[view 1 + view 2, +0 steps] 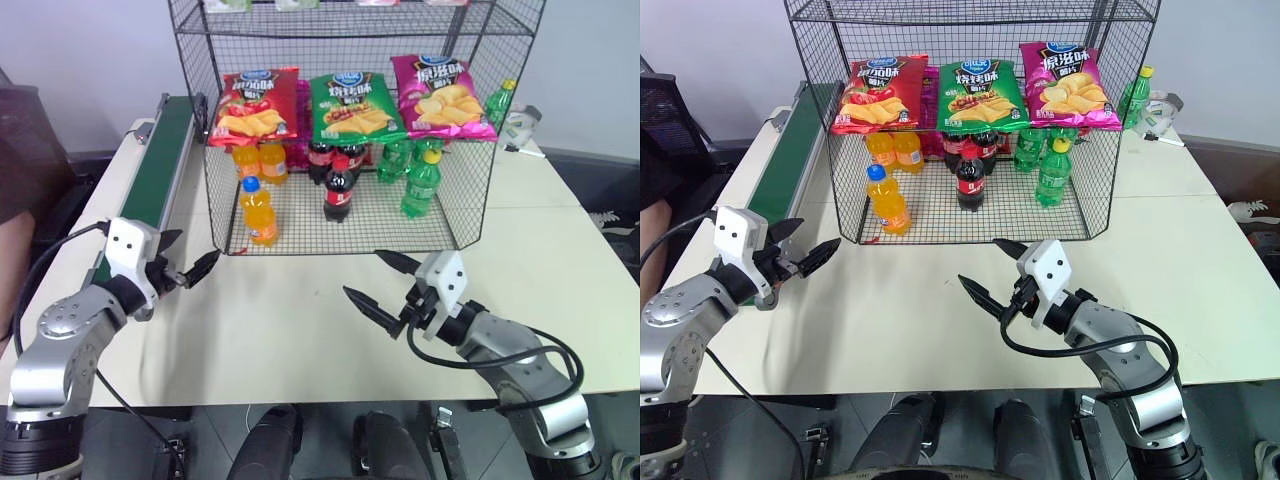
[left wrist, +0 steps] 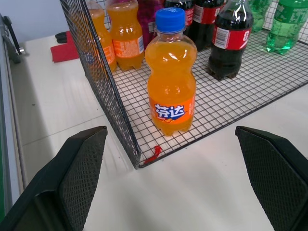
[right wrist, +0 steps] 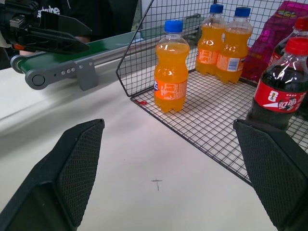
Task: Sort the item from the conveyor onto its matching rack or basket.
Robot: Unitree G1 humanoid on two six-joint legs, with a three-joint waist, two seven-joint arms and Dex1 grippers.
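Belt [image 1: 160,150] at far left, bare. Left gripper [image 1: 190,268] wide open, nothing held. Orange soda bottle [image 1: 258,211] upright on cage [image 1: 340,130] floor, front-left corner, apart from both grippers. Right gripper [image 1: 385,280] wide open, nothing held. Best to back off level, avoiding mesh.

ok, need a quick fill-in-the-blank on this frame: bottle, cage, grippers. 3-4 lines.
1. The orange soda bottle stands upright on the floor of the black wire ____.
2. Its screw cap is ____.
3. The left gripper and right gripper are both ____.
4. The dark-green conveyor runs along the cage's ____ side.

Missing words: cage; blue; open; left
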